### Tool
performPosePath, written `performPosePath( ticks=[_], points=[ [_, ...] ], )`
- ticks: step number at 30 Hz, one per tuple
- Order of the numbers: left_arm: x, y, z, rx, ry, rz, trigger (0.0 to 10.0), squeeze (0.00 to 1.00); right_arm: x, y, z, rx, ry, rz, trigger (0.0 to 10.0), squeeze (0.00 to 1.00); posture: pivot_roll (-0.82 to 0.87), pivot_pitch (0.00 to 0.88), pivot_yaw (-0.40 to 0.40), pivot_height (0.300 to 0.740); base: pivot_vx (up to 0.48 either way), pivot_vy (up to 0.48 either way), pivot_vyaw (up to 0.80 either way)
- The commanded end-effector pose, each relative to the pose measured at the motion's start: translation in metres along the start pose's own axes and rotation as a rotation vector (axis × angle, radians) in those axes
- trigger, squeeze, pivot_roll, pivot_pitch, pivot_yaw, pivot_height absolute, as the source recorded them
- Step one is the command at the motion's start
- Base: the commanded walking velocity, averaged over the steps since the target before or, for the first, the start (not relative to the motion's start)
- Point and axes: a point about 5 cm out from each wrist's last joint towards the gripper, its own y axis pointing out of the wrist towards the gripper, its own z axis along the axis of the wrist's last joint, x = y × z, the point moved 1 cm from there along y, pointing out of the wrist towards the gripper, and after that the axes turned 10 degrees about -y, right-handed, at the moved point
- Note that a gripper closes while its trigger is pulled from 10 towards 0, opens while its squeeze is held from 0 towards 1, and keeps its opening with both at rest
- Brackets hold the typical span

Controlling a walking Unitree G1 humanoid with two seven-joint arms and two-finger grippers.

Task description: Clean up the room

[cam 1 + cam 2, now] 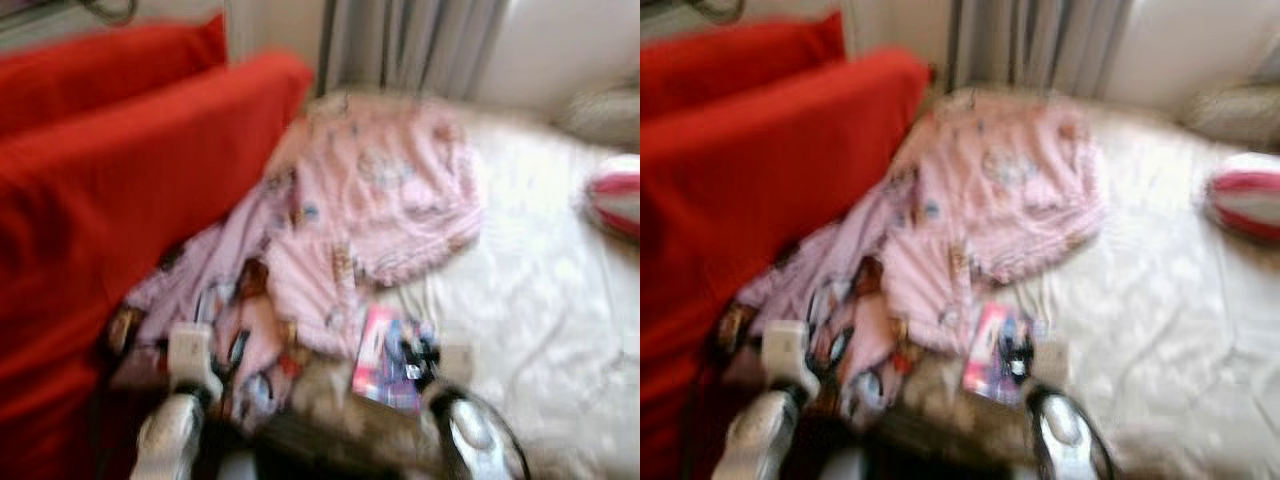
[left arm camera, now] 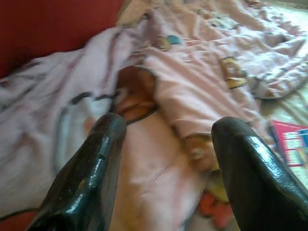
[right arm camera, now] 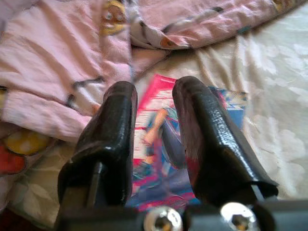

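i'm looking down at a bed (image 1: pixel 540 300) with a cream sheet, head views blurred. a pink printed blanket (image 1: pixel 370 210) lies crumpled across its near left part, up against a red sofa back (image 1: pixel 110 190). just off the blanket's near edge, flat on the sheet, lies a pink booklet (image 1: pixel 385 365), which i take as the thing to tidy first.

the right gripper (image 3: pixel 154 125) hangs just above that booklet, jaws released with a narrow gap between them, holding nothing. in the right wrist view the booklet's long axis runs along the line of the fingers, its far end near the blanket's hem. so it lies straight ahead of and under the right jaws, and the right arm is plainly the nearer one.

the left gripper (image 2: pixel 168 159) hovers over the blanket's folds, jaws spread wide and empty. the booklet sits off to its side, apart.

a red and white striped ball (image 1: pixel 615 195) rests at the bed's far right.
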Motion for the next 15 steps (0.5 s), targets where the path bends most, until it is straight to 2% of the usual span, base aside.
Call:
performPosePath(
  ticks=[1, 10, 12, 15],
  points=[
    [0.007, -0.001, -0.003, -0.01, -0.004, -0.025, 10.0, 0.0, 0.006, -0.004, -0.005, -0.021, 0.0, 0.01, 10.0, 0.0, 0.05, 0.062, -0.069, 0.631, 0.0, 0.0, 0.0],
    [0.012, 0.004, 0.0, -0.004, -0.003, -0.04, 10.0, 0.0, 0.005, 0.003, -0.005, -0.06, -0.004, 0.026, 10.0, 0.0, 0.06, 0.099, -0.063, 0.631, 0.0, 0.0, 0.0],
    [0.012, 0.008, 0.003, 0.0, -0.002, -0.043, 10.0, 0.0, 0.005, 0.008, -0.005, -0.098, 0.028, -0.002, 10.0, 0.0, 0.07, 0.119, -0.058, 0.631, 0.0, 0.0, 0.0],
    [0.009, 0.011, 0.005, 0.0, 0.004, -0.037, 10.0, 0.0, 0.002, 0.01, -0.009, -0.141, 0.017, -0.026, 10.0, 0.0, 0.09, 0.145, -0.055, 0.631, 0.0, 0.0, 0.0]
  ],
)
